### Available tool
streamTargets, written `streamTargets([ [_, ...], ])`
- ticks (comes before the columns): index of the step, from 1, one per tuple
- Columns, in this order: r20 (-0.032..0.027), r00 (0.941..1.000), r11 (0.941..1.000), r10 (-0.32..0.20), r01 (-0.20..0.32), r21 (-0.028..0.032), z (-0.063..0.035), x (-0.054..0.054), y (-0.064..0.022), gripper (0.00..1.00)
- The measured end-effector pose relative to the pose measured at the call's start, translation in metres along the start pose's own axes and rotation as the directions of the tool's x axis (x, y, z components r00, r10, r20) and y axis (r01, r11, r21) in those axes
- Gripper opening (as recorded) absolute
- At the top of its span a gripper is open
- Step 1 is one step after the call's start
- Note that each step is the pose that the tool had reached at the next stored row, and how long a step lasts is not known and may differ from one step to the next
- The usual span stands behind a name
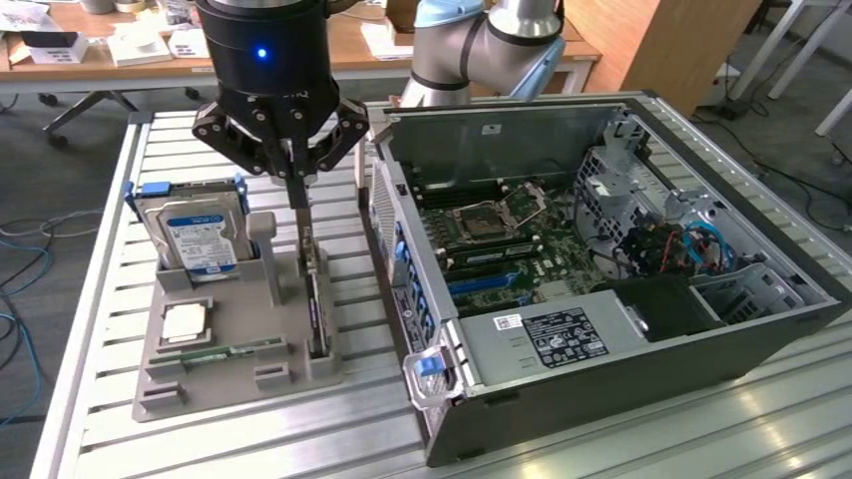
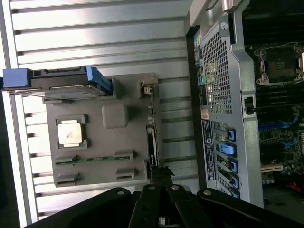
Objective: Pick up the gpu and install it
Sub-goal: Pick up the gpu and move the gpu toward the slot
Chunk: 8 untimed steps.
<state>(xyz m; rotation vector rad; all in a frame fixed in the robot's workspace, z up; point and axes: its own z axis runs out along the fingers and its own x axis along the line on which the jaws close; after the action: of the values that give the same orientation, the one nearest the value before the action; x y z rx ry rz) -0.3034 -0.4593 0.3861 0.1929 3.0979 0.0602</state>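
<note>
So the whole setup is a parts tray [image 1: 233, 374] on a slatted metal table [image 1: 94, 299], parked right beside the open PC case [image 1: 600, 399]. The tray seems built to keep each part where the arm can reach it from above. The hard drive [image 1: 200, 239] stands upright in its slot at the far end, the CPU [image 1: 184, 324] lies flat in a pocket, and the memory stick [image 1: 226, 349] sits in a groove near the front.

The gpu [image 1: 315, 299] stands on its long edge in a narrow slot along the side of the tray nearest the case. I'd guess that's so the top edge sticks up for a pinch grab, with only a short trip over to the motherboard slots [image 1: 486, 284]. The case lies on its side with the panel off, so the board faces up.

The gripper [image 1: 302, 228] hangs straight down over that card, with its two fingers pressed together into one thin blade. The tips come right down to the card's top edge. From where I'm standing I honestly can't tell if the edge is pinched between them or if they're just meeting it. The card looks seated in its slot, not lifted
</note>
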Motion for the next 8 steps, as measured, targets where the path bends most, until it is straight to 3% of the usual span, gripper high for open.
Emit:
streamTargets([
  [4,0.0,1.0,1.0,0.0,0.0,0.0,0.0,0.0,0.0,0.17],
  [8,0.0,1.0,1.0,0.0,0.0,0.0,0.0,0.0,0.0,0.35],
])
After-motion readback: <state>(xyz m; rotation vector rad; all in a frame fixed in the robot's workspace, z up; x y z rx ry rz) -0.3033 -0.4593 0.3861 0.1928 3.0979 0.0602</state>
